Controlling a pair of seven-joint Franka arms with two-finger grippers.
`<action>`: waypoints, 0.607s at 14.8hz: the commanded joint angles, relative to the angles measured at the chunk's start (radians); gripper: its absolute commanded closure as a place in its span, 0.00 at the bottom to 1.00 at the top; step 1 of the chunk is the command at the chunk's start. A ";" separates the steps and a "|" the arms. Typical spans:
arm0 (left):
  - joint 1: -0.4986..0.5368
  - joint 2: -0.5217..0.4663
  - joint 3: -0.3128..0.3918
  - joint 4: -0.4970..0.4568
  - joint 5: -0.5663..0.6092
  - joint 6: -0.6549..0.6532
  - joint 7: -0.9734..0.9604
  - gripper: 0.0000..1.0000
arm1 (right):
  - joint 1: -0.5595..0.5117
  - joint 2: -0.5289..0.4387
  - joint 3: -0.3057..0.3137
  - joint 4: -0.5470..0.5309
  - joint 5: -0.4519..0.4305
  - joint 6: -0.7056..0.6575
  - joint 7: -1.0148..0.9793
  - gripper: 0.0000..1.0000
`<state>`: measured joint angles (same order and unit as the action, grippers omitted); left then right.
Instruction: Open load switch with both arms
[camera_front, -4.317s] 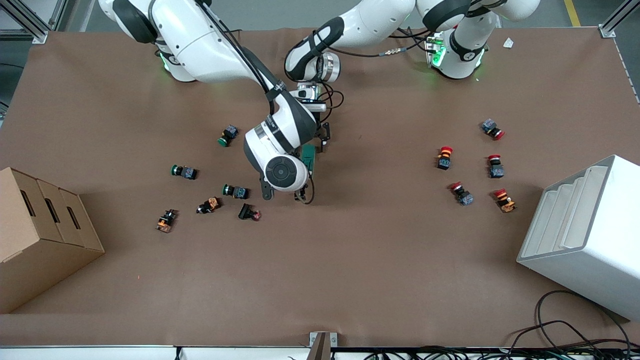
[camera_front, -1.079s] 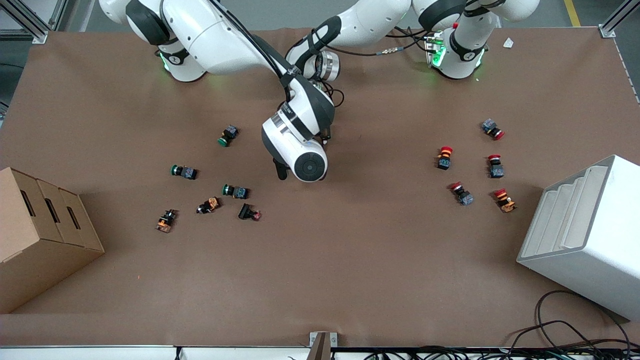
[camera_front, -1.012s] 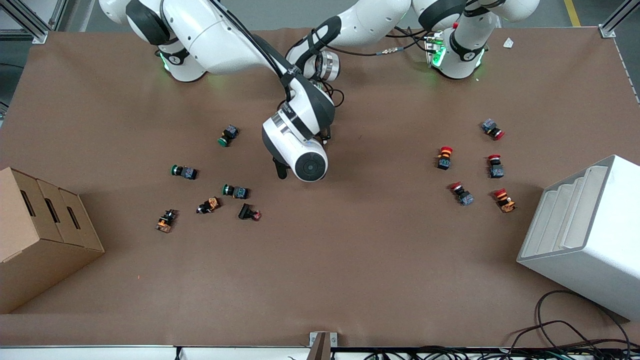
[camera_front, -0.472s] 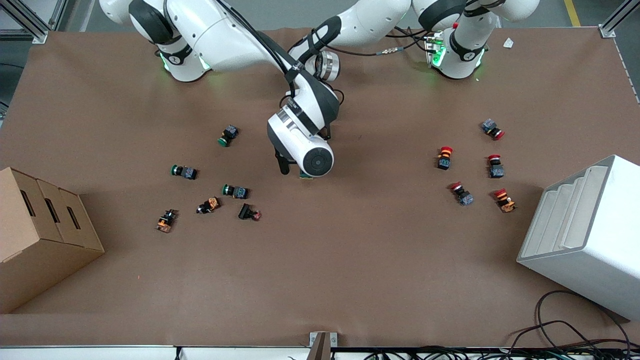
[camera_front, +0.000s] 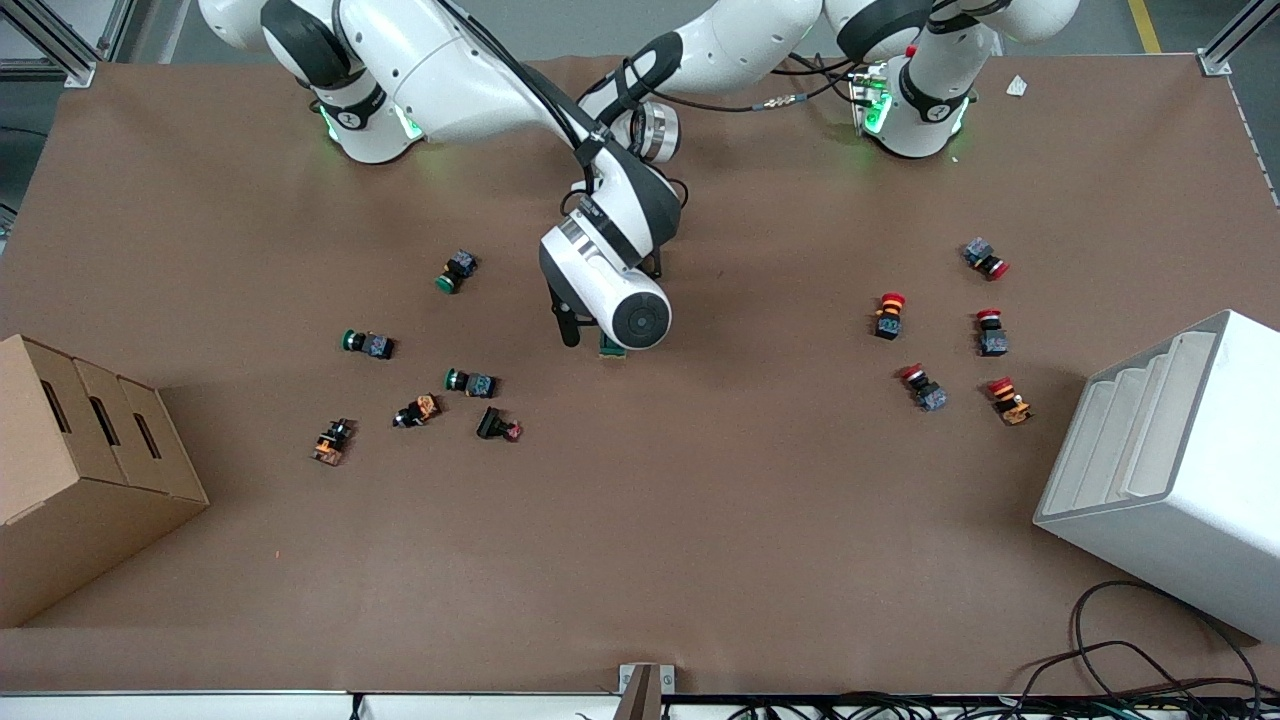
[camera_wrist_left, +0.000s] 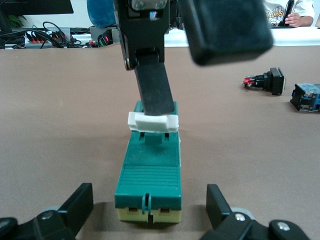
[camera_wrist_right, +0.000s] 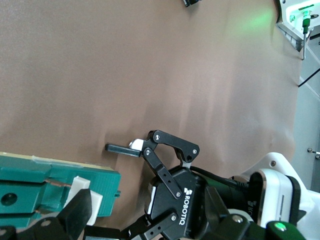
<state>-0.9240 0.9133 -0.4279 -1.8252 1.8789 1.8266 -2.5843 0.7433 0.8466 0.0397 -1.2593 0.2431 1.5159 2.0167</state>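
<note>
The load switch (camera_wrist_left: 148, 175) lies on the brown table, a dark green block with a white toggle (camera_wrist_left: 152, 121) at one end. In the front view only its end (camera_front: 612, 347) shows from under the right arm's wrist (camera_front: 610, 295). My left gripper (camera_wrist_left: 148, 207) is open, its fingers (camera_wrist_left: 80, 205) standing either side of the switch's plain end with gaps. My right gripper (camera_wrist_left: 192, 85) is open above the toggle end, and one finger (camera_wrist_left: 155, 85) hovers near the white toggle. The right wrist view shows the switch (camera_wrist_right: 50, 185) and the left gripper's body (camera_wrist_right: 182, 197).
Green, orange and black push buttons (camera_front: 470, 382) lie scattered toward the right arm's end, beside a cardboard box (camera_front: 80, 470). Red push buttons (camera_front: 922, 387) lie toward the left arm's end near a white bin (camera_front: 1170, 470). Cables (camera_front: 1120, 670) trail at the front edge.
The right arm's wrist has drifted slightly toward the left arm's end, and the switch's green end now peeks out from under it. The left arm has held still.
</note>
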 joint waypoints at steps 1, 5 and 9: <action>-0.009 0.041 -0.002 0.001 -0.006 0.016 -0.031 0.00 | 0.013 -0.015 0.002 -0.040 -0.019 0.040 0.011 0.00; -0.007 0.041 -0.002 0.003 -0.006 0.016 -0.033 0.00 | 0.016 -0.015 0.002 -0.049 -0.019 0.050 0.013 0.00; -0.007 0.041 -0.002 0.003 -0.004 0.016 -0.033 0.00 | 0.024 -0.015 0.000 -0.061 -0.022 0.067 0.013 0.00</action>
<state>-0.9240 0.9133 -0.4279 -1.8252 1.8789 1.8265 -2.5844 0.7599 0.8466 0.0403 -1.2890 0.2341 1.5545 2.0167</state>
